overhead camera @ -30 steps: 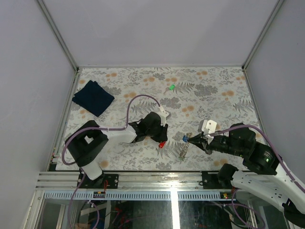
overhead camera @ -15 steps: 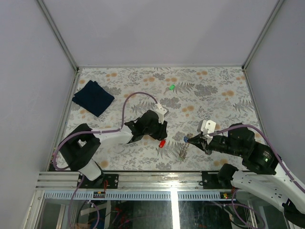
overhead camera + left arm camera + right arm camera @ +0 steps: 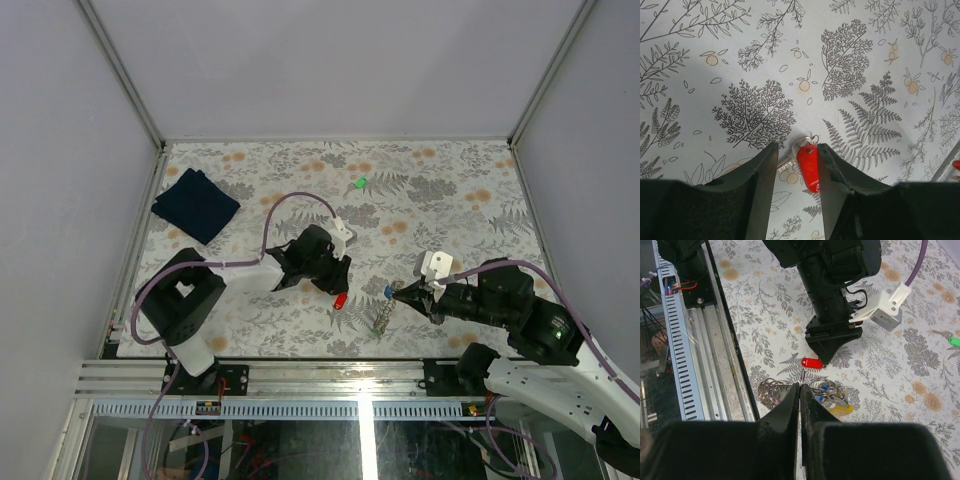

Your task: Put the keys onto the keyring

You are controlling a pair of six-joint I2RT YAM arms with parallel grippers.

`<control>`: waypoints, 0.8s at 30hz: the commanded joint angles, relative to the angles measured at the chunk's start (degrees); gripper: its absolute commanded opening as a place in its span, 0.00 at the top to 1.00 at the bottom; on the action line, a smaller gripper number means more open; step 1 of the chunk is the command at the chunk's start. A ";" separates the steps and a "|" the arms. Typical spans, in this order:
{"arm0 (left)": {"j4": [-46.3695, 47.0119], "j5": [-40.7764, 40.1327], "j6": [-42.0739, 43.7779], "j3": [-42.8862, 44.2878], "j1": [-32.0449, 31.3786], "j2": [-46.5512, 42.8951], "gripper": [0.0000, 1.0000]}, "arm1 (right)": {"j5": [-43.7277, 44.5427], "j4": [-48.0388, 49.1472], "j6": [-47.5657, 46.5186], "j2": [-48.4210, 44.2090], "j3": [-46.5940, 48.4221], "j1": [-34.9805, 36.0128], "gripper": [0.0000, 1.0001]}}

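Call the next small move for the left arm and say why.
Probably close the left gripper on the red key: its jaws stand open on either side of the red tag, which lies flat on the table, not yet gripped. The right gripper is shut on the keyring nearby, so the ring looks ready to receive it.

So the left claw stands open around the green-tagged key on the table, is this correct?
Not quite. The key that the left claw stands open around is red-tagged, not green-tagged; the left wrist view shows it. It does lie on the table.
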 commanded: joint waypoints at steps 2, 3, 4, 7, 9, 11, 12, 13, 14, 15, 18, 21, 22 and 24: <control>0.20 2.71 2.52 2.00 0.44 1.66 0.61 | -1.48 3.79 0.71 0.48 1.20 0.24 1.00; 0.33 3.06 2.56 2.14 0.45 1.86 0.61 | -1.51 3.75 0.71 0.58 1.26 0.22 1.00; 0.48 3.40 2.64 2.26 0.44 2.01 0.61 | -1.52 3.83 0.71 0.57 1.33 0.25 1.00; 0.81 3.91 2.85 2.65 0.45 2.82 0.61 | -1.61 3.78 0.80 0.69 1.36 0.24 1.00; 0.75 3.95 3.15 3.02 0.48 3.35 0.61 | -1.61 3.72 0.71 0.72 1.40 0.24 1.00; 0.79 4.00 3.35 3.35 0.58 3.97 0.61 | -1.62 3.67 0.77 0.61 1.51 0.21 1.00; 0.82 4.10 3.42 3.49 0.62 4.17 0.61 | -1.61 3.55 0.77 0.65 1.45 0.19 1.00; 0.82 4.33 3.44 3.64 0.61 4.48 0.61 | -1.61 3.42 0.76 0.65 1.49 0.20 1.00; 0.89 4.57 3.47 3.76 0.63 4.61 0.62 | -1.54 3.32 0.77 0.62 1.63 0.23 1.00; 0.86 4.80 3.48 3.71 0.61 4.85 0.62 | -1.53 3.20 0.79 0.58 1.63 0.22 1.00; 1.24 5.60 3.45 3.47 0.55 5.31 0.64 | -1.44 3.11 0.87 0.49 1.62 0.23 1.00; 1.25 5.90 3.53 3.29 0.57 5.49 0.66 | -1.41 3.06 0.94 0.55 1.66 0.25 1.00; 1.13 5.97 3.53 3.26 0.59 5.46 0.67 | -1.43 3.06 0.96 0.53 1.69 0.21 1.00; 1.17 6.22 3.54 3.02 0.57 5.44 0.70 | -1.44 3.03 0.97 0.49 1.61 0.23 1.00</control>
